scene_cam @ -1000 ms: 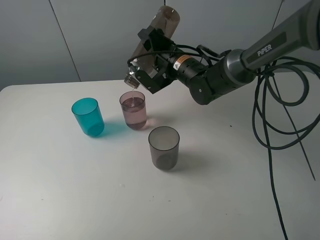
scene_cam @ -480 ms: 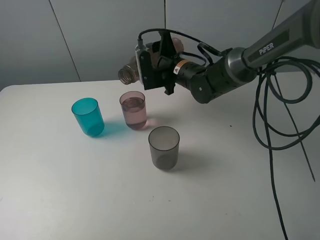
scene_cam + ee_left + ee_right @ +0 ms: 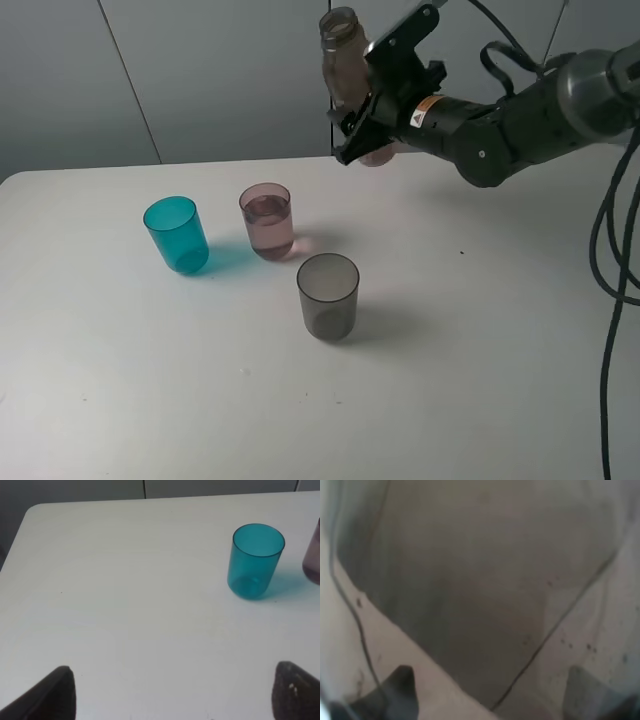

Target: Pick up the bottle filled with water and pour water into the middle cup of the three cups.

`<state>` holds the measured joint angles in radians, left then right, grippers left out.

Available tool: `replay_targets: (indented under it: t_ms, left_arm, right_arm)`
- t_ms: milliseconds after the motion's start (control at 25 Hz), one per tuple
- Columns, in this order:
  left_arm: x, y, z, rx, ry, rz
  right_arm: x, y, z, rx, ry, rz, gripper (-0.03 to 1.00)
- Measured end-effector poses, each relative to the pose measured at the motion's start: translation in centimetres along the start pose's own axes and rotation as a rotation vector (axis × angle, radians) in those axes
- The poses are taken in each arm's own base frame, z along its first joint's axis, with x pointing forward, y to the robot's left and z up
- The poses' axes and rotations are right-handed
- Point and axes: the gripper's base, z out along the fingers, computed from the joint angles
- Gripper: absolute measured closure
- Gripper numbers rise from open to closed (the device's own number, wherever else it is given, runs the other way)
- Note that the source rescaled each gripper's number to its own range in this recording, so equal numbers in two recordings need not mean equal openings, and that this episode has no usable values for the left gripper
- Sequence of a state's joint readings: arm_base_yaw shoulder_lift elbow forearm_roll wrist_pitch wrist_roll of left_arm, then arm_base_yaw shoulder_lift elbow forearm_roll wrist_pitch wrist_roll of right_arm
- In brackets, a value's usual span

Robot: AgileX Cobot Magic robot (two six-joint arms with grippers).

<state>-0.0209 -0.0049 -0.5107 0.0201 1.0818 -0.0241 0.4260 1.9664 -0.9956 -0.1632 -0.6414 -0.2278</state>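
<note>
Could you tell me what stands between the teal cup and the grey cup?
The pinkish middle cup, holding water, set slightly back from their line, as the exterior high view shows.

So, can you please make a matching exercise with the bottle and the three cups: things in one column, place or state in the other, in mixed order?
Things:
1. bottle
2. teal-blue cup
3. pinkish-mauve cup
4. smoky-grey cup

Place or state:
A. has water in it
B. held in the air by the right gripper
C. cup nearest the high camera
D. leftmost cup in the high view

Pairs: 1-B, 2-D, 3-A, 4-C
</note>
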Motion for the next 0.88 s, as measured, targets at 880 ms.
replay_targets:
  t_ms: [880]
  left_arm:
    - [0.0,0.0,0.0,0.0,0.0,0.0]
  right_arm:
    - [10.5,-4.8,-0.6,0.083,0.143,0.336,0.97]
